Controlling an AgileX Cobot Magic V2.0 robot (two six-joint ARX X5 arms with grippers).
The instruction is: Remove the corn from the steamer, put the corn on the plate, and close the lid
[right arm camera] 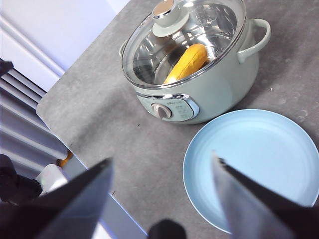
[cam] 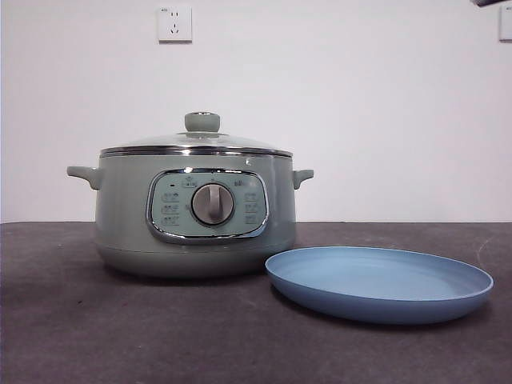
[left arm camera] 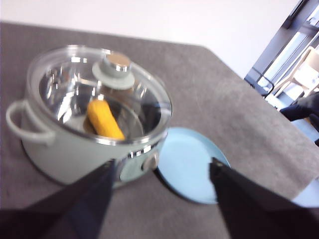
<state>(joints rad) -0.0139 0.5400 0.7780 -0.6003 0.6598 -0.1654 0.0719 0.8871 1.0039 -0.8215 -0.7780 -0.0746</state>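
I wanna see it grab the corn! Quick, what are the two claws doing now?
Left gripper: open, holding nothing, up and clear of the steamer.
Right gripper: open, holding nothing, up and clear of the plate.

The dark grey table [cam: 64, 336] carries the steamer [cam: 128, 216] with the plate [cam: 376, 300] just beside it.

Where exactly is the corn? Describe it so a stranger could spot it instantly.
Find the sage-green steamer on the dark table, beside the blue plate. Look down through its glass lid, which is on: the corn lies inside the shiny metal bowl. It is the only yellow-orange thing there, a smooth oblong cob with tapered ends.
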